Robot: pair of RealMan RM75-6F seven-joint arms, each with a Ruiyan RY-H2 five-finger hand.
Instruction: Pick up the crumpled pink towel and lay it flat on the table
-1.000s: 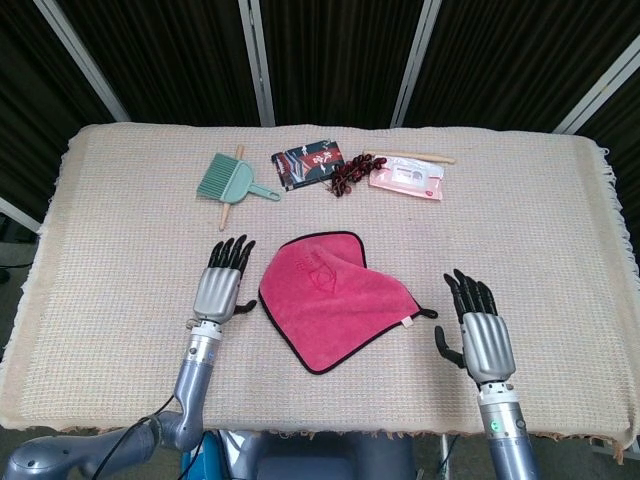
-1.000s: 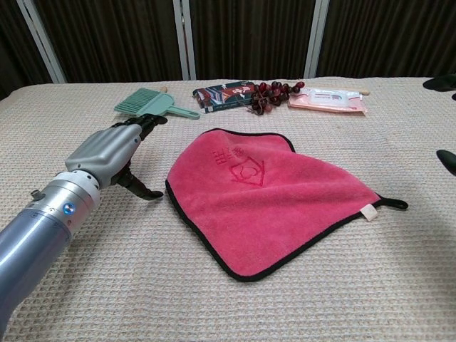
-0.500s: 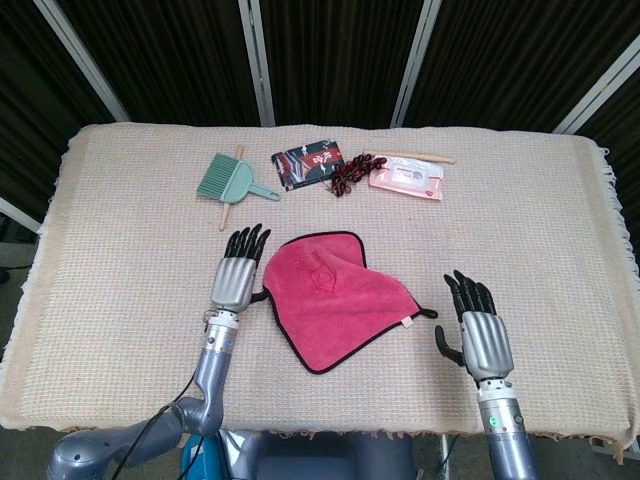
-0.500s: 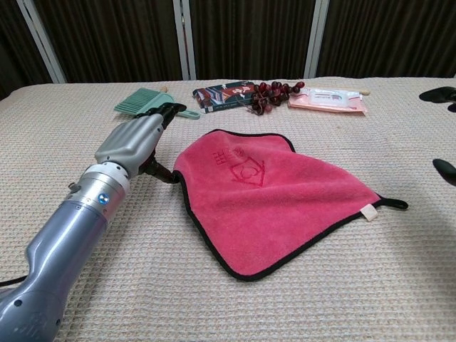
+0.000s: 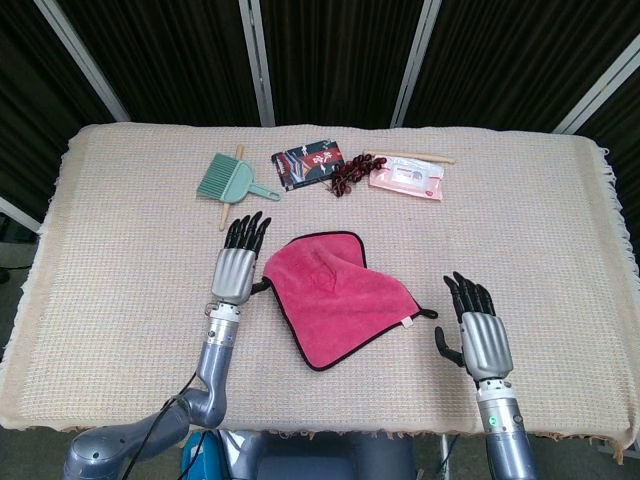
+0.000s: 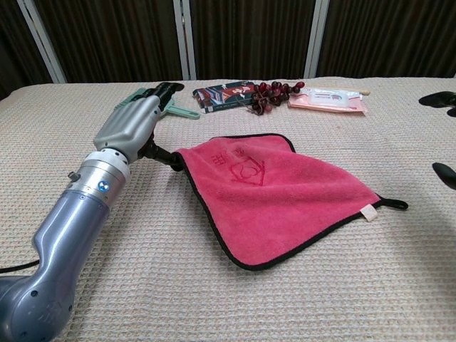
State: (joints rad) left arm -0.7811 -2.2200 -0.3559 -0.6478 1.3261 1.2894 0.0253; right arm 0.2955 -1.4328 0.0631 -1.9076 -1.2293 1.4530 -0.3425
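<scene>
The pink towel (image 5: 335, 295) (image 6: 274, 192) with a black border lies mostly spread out at the table's middle. Its left corner is drawn up to my left hand (image 5: 238, 268) (image 6: 135, 125). That hand's thumb is hooked under the corner while the other fingers point straight toward the far side. My right hand (image 5: 482, 338) hovers to the right of the towel, apart from it, with fingers spread and nothing in it. Only its dark fingertips (image 6: 443, 98) show at the chest view's right edge.
Along the far side lie a green dustpan with brush (image 5: 232, 180), a dark patterned packet (image 5: 310, 163), a dark red beaded bunch (image 5: 348, 175), a pink wipes pack (image 5: 406, 181) and a wooden stick (image 5: 415, 156). A beige woven cloth (image 5: 120, 250) covers the table.
My left hand moved away from me and to the right, reaching the towel's left edge. That edge was pulled inward and its corner rose with the thumb. The right hand stayed still.
</scene>
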